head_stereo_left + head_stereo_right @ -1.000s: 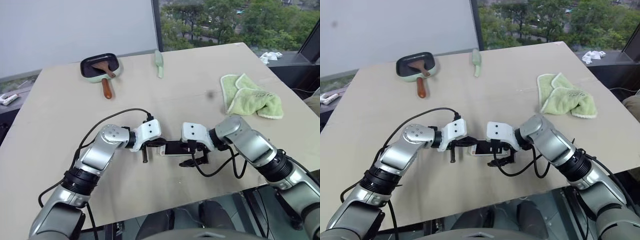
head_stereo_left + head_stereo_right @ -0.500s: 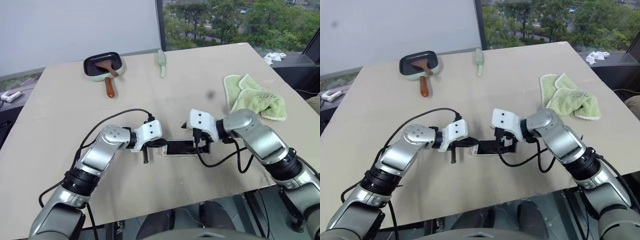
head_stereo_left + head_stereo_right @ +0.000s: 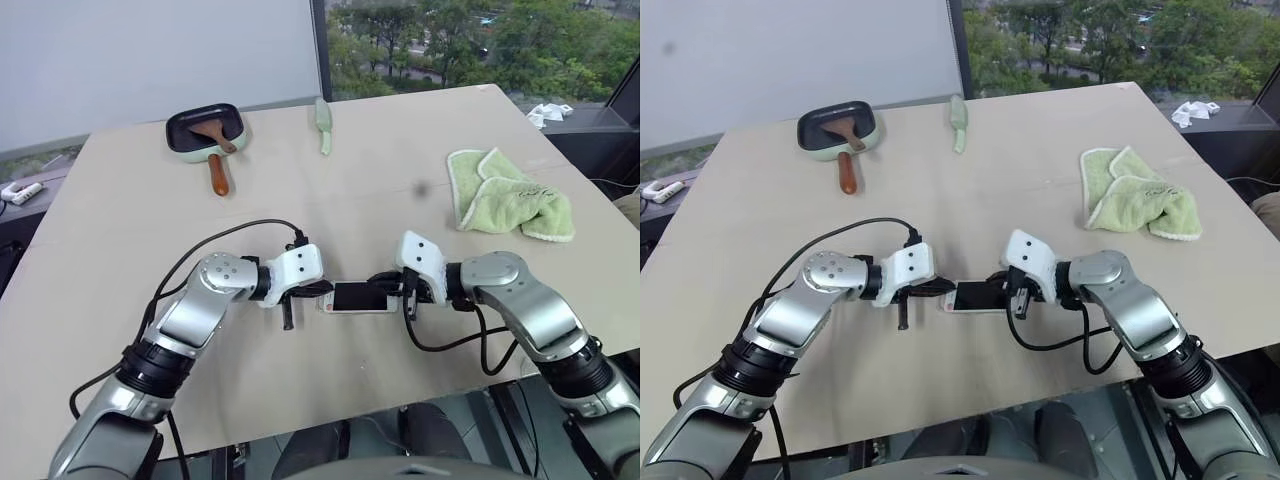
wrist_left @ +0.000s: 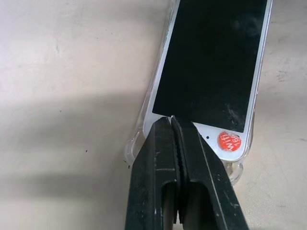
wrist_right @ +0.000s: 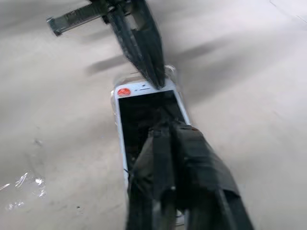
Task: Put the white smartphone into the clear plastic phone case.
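Left wrist view shows the white smartphone (image 4: 211, 72) lying screen-up inside the clear plastic phone case (image 4: 135, 143) on the tabletop (image 3: 400, 180), an orange sticker (image 4: 230, 141) near its lower bezel. The left pincer (image 4: 171, 120) is clenched, its tips resting on the phone's end. At the opposite end, the right pincer (image 5: 165, 125) is clenched too, its tips over the dark screen.

The phone (image 3: 359, 297) is not fully seated in the case (image 4: 135, 143) on the tabletop (image 3: 120, 220), between the left hand (image 3: 312, 292) and right hand (image 3: 385, 285). The pan (image 3: 206, 130) is placed far back left, the towel (image 3: 508, 194) right.
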